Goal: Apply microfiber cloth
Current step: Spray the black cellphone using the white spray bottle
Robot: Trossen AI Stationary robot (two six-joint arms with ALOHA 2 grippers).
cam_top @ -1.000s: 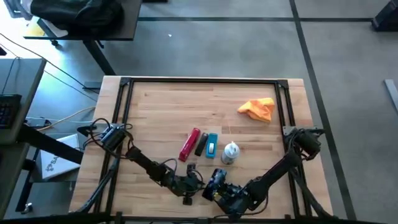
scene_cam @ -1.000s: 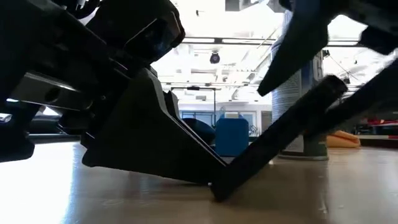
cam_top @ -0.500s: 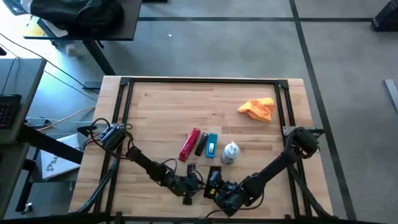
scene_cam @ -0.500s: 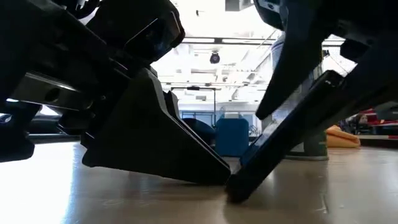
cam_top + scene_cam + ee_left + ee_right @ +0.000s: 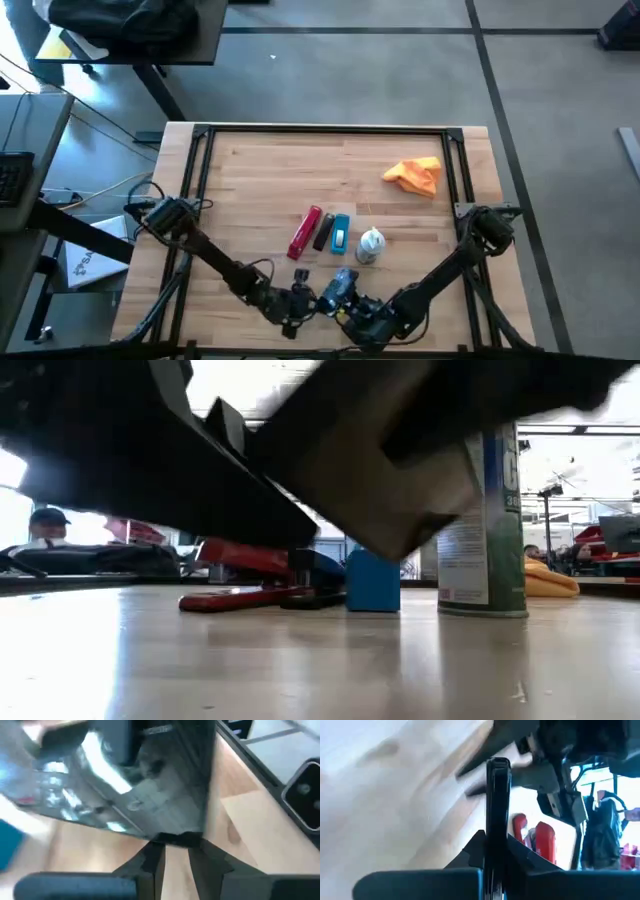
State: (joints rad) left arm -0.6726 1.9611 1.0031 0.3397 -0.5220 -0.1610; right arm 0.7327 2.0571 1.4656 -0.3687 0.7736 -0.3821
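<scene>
the microfiber cloth (image 5: 415,175) lies crumpled at the upper right of the wooden surface (image 5: 270,180) in the high view, well apart from both arms. the left pincer (image 5: 297,308) and the right pincer (image 5: 340,288) sit close together at the bottom centre of that view. in the right wrist view the right pincer (image 5: 497,827) is closed down on a thin dark flat object (image 5: 498,800) held edge-on. the left pincer's (image 5: 175,857) fingers stand slightly apart with only a narrow gap, gripping nothing visible. above them lie a red bar (image 5: 304,232), a blue block (image 5: 341,234) and a white spray bottle (image 5: 371,244).
</scene>
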